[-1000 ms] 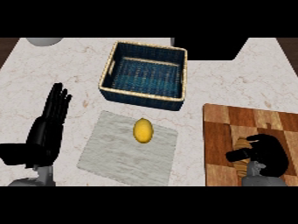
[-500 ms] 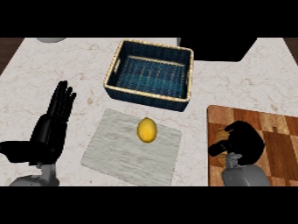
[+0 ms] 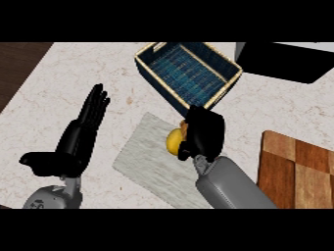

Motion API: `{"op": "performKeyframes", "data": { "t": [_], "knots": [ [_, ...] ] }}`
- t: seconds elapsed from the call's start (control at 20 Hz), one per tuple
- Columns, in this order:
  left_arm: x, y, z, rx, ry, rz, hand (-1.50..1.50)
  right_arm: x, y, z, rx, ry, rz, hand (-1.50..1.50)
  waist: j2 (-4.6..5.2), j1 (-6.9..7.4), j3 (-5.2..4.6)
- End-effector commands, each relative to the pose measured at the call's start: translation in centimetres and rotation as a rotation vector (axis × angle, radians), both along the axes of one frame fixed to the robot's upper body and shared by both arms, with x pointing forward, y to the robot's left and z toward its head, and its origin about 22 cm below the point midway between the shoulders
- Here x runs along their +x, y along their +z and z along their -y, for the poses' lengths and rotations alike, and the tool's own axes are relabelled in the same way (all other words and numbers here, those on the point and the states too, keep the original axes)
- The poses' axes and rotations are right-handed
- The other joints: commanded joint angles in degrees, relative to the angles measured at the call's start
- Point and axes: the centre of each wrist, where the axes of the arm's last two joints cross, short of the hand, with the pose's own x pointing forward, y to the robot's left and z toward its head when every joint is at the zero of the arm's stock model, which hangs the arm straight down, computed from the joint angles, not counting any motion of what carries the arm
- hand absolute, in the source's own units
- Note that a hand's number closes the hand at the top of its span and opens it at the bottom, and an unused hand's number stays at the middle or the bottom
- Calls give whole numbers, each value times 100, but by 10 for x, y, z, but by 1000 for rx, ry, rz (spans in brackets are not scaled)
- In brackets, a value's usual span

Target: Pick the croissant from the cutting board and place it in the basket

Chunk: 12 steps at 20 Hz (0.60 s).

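Note:
My right hand [image 3: 204,133] hovers over the grey marble slab [image 3: 149,166], just in front of the basket's near corner. Its fingers are curled round a small brown thing, the croissant [image 3: 186,126]; only a sliver of it shows at the hand's left edge. The dark blue woven basket [image 3: 155,78] with a pale rim sits behind the hand and holds nothing that I can see. The wooden cutting board [image 3: 307,166] lies at the right with nothing on its visible part. My left hand [image 3: 83,135] rests open at the left, fingers straight and pointing away.
A yellow lemon [image 3: 174,142] lies on the marble slab, right beside my right hand's lower left side. A black-fronted, box-shaped object [image 3: 292,60] sits at the back right, to the right of the basket. The counter's edge [image 3: 25,93] runs along the left, with dark floor beyond.
My right hand, still curled, has moved left from the wooden cutting board to above the marble slab near the basket. The view has swung, so everything now appears tilted. The left hand stays put.

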Motion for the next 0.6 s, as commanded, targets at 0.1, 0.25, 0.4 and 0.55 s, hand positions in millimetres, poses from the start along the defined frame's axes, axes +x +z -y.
{"op": "performKeyframes", "data": {
  "t": [0.1, 0.25, 0.4, 0.55],
  "knots": [
    [7, 0, 11, 8, -36, -3, 0, -2, 47, -45, 160, 108, 174, 150, -21, 50, 3],
    [6, -8, 11, 5, -5, -36, 0, -8, 74, -60, 255, 152, 299, 150, -75, -46, -9],
    [7, -6, 1, 9, 10, -38, 0, -15, 102, -74, 323, 182, 378, 150, -149, -132, -21],
    [8, -7, 9, 5, 3, -31, 0, -19, 116, -84, 367, 198, 410, 150, -160, -158, -30]
  ]
}}
